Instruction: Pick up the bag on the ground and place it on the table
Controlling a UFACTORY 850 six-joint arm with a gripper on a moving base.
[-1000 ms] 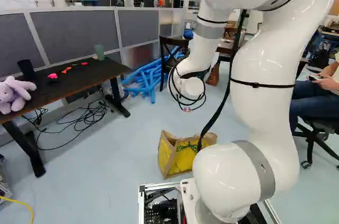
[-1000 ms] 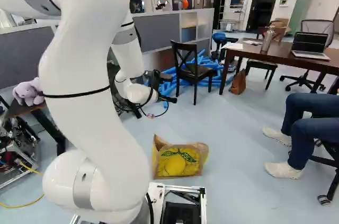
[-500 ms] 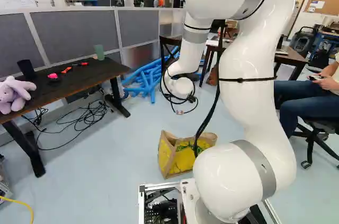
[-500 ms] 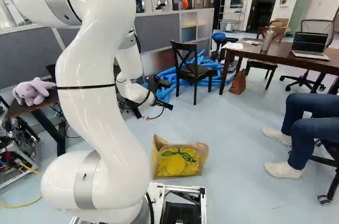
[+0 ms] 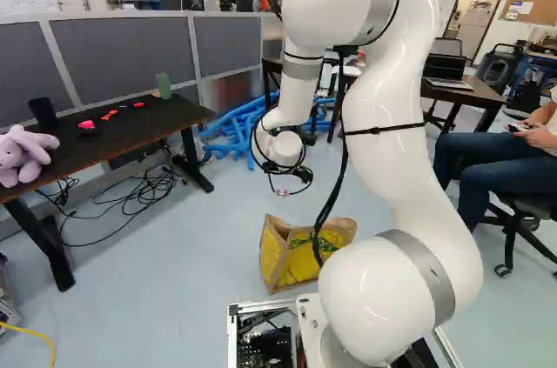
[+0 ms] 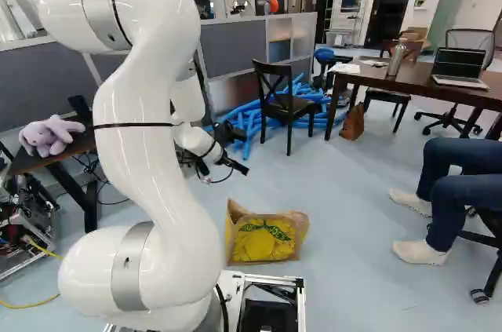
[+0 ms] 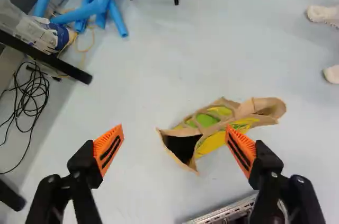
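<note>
Bag (image 5: pixel 283 265) is resting on the floor (image 5: pixel 165 298) in the left base view. In the right base view, the gripper (image 6: pixel 241 167) is hanging lower than before. In the wrist view, its fingers (image 7: pixel 109 149) are standing wide apart, empty, the bag sitting ahead.

No legible text, labels or signs.

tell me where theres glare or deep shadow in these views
left base view: bright glints on the white arm; right base view: pale highlights along the arm too; wrist view: the bag's open end is too dark to see into, and soft shadow falls on the floor beside the base
</note>
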